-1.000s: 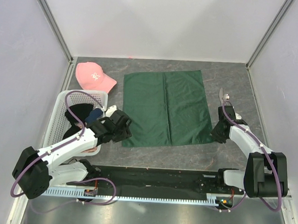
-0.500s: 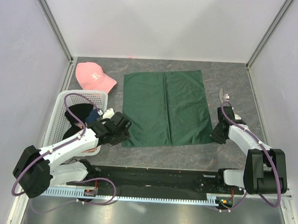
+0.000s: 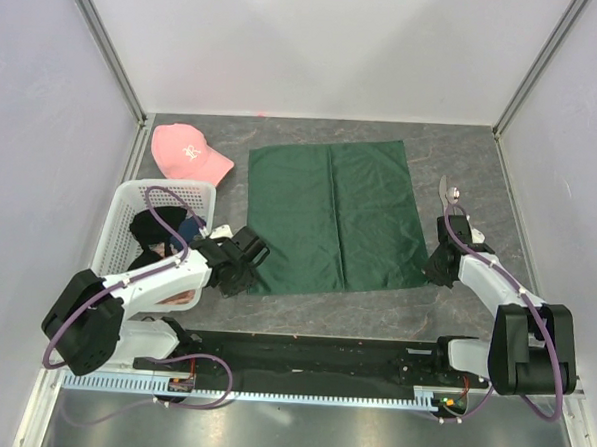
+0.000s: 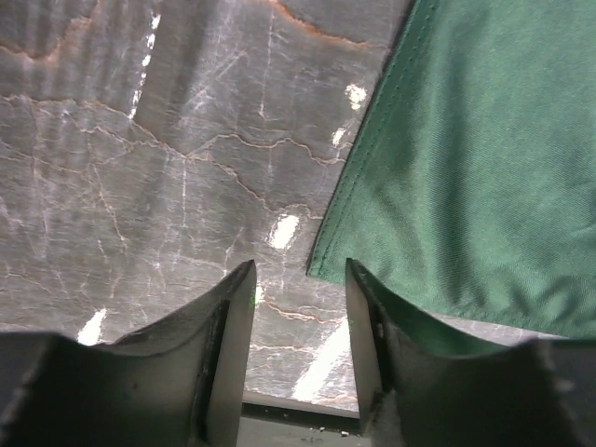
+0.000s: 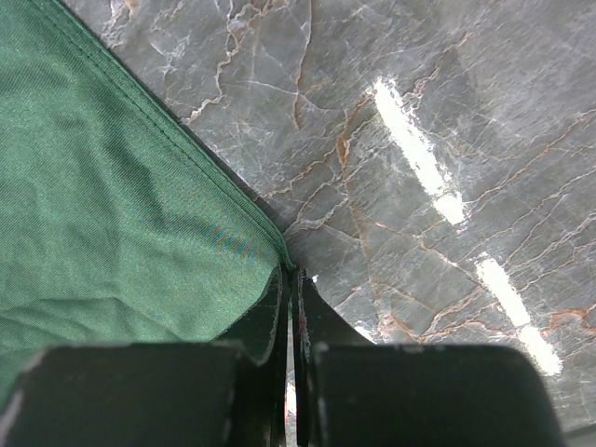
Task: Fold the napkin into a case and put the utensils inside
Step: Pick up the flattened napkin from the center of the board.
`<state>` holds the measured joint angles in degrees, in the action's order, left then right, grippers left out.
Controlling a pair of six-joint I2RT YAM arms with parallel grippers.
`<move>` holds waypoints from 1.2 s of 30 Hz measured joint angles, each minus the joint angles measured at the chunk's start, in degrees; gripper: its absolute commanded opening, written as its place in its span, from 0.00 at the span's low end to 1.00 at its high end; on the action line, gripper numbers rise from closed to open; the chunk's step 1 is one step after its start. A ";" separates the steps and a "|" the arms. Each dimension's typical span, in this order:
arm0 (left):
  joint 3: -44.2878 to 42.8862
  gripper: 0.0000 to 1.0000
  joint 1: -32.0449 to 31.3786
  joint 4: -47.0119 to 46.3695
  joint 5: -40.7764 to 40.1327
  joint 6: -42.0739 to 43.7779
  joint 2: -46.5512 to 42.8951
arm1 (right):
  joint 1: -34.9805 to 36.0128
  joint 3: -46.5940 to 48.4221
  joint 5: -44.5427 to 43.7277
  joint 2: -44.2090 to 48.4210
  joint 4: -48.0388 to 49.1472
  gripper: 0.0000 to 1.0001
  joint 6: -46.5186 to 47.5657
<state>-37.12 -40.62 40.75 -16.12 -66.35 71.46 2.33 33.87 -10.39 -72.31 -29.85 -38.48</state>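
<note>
The dark green napkin (image 3: 334, 215) lies flat and spread on the grey table, with one crease down its middle. My left gripper (image 3: 250, 271) is open at the napkin's near left corner; in the left wrist view that corner (image 4: 321, 268) lies just ahead of the gap between my fingers (image 4: 300, 284), touching neither. My right gripper (image 3: 432, 271) is at the near right corner; in the right wrist view its jaws (image 5: 290, 279) are shut on the tip of the cloth (image 5: 140, 214). The silver utensils (image 3: 447, 191) lie right of the napkin, partly hidden by my right arm.
A pink cap (image 3: 187, 150) lies at the back left. A white basket (image 3: 124, 209) with a black garment (image 3: 156, 226) stands partly under my left arm. Pale walls close in the table on three sides.
My left gripper has moved toward the near edge, closer to the napkin's near left corner. The right gripper has stayed at the near right corner.
</note>
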 measured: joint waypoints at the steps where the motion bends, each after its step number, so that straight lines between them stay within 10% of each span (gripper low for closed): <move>1: 0.00 0.46 -0.13 0.07 0.00 -0.11 0.07 | 0.00 -0.02 0.00 0.04 0.04 0.00 -0.04; 20: -0.76 0.43 -1.36 0.13 -0.59 -2.03 5.01 | -0.02 -0.63 0.44 0.87 0.68 0.00 -0.31; 36: 0.04 0.02 -1.62 -4.11 -1.88 -1.64 4.35 | -0.09 -1.97 3.08 3.58 0.63 0.00 -0.22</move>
<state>-37.08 -42.24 36.64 -18.00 -67.99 75.81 2.24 31.90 -7.31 -68.73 -29.21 -38.70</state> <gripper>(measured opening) 0.036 0.010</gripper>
